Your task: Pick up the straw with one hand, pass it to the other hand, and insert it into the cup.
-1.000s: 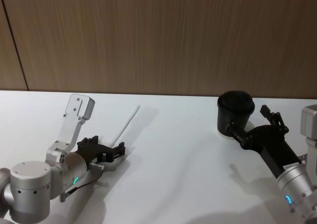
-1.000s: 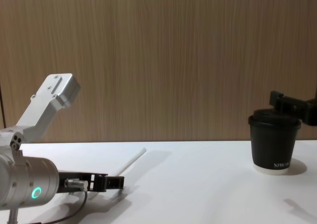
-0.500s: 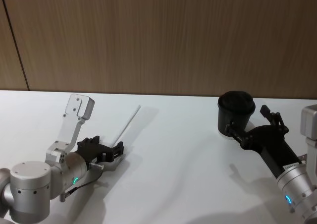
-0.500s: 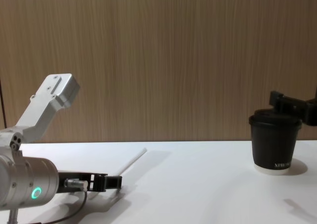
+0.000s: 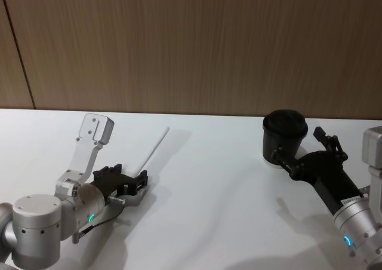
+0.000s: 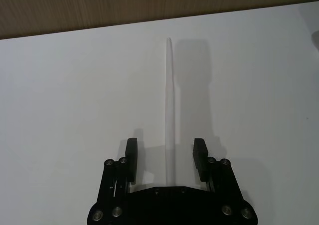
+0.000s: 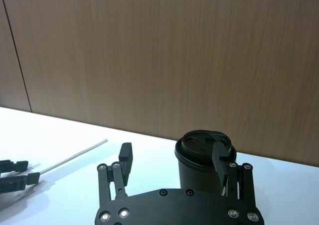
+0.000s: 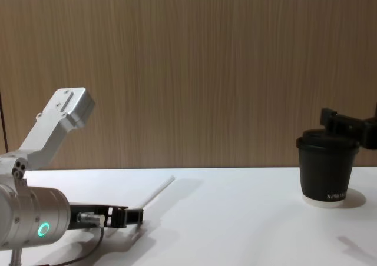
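Straw [image 5: 154,150] lies on table [image 5: 215,186], lower left; left gripper [image 5: 130,177] wide astride its near end. We judge nothing grasped yet: handover, insertion remain. Right gripper [image 5: 298,144] spread beside cup [image 5: 284,129].

white table [image 5: 227,216] bears straw [image 5: 154,150], cup [image 5: 284,137]

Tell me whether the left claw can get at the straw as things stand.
Probably yes. The left claw is open low over the table, with the straw lying between its fingers at its near end, and nothing stands in the way.
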You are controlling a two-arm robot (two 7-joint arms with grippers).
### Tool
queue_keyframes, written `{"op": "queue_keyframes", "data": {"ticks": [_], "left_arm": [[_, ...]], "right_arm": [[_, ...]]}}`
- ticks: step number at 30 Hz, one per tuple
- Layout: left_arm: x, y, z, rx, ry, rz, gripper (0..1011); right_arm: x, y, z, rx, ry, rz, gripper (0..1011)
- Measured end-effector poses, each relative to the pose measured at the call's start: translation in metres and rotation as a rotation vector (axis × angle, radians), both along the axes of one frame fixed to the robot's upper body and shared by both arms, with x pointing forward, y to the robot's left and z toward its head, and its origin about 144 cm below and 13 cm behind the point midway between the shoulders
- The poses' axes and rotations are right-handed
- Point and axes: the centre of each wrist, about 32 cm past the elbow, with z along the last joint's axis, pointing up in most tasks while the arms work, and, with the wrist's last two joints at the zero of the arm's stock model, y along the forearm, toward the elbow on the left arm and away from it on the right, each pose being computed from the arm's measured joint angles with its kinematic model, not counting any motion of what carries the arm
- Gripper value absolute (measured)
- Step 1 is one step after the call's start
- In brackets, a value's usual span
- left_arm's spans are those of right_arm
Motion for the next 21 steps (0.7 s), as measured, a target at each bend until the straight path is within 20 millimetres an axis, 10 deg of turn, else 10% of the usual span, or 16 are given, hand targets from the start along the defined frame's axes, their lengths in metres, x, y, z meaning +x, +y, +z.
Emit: {"op": "queue_keyframes", "data": {"ticks": [21], "left_arm": [[0.0,-0.0003,0.0,-0.001,0.0,-0.001,567]], "right_arm": [[0.0,0.0,0.0,0.0,0.0,0.0,1001]]}}
